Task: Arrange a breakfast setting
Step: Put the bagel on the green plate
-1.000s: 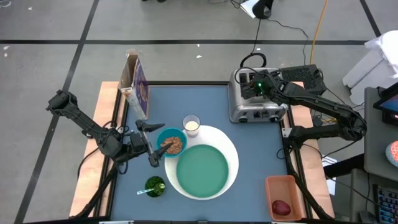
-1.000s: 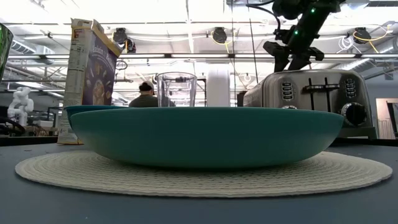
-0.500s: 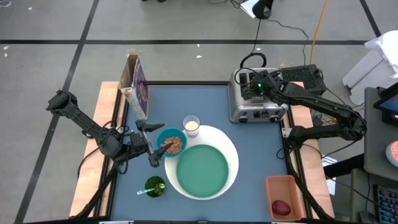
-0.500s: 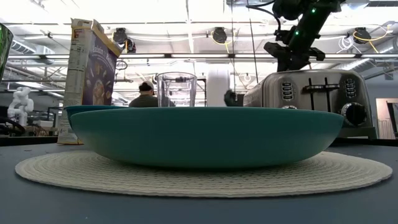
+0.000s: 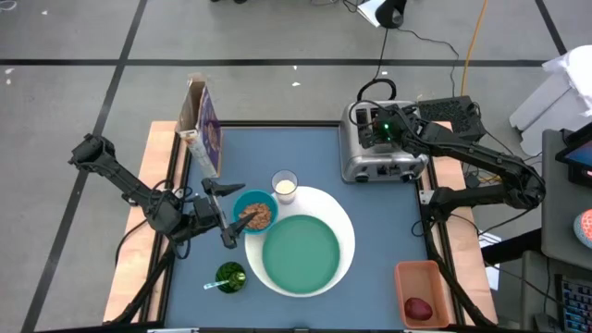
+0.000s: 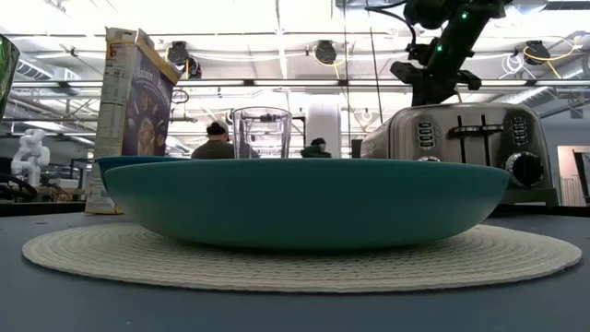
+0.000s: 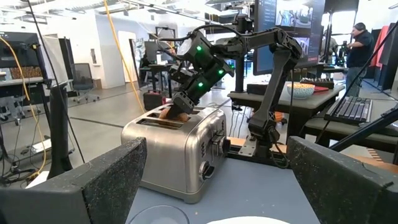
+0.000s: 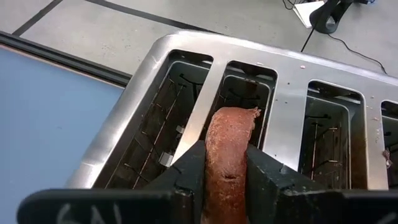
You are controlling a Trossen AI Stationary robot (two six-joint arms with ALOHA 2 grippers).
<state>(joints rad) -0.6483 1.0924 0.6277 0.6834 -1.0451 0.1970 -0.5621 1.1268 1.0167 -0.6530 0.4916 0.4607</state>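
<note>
Nothing on the table has shifted since a moment ago; only a person's head now shows in the room behind the glass (image 6: pixel 261 134). We see the right gripper (image 8: pixel 225 163) over the toaster (image 5: pixel 379 143), its fingers pinching the bagel (image 8: pixel 227 149) upright at the mouth of a slot. Our left gripper (image 5: pixel 225 215) hangs spread wide beside the small bowl (image 5: pixel 254 211) of cereal. Close around stand the cereal box (image 5: pixel 205 129), the teal plate (image 5: pixel 301 253) on the white placemat (image 5: pixel 344 220), and a green cup (image 5: pixel 230 276). An apple (image 5: pixel 418 308) sits apart in an orange tray (image 5: pixel 408 274).
</note>
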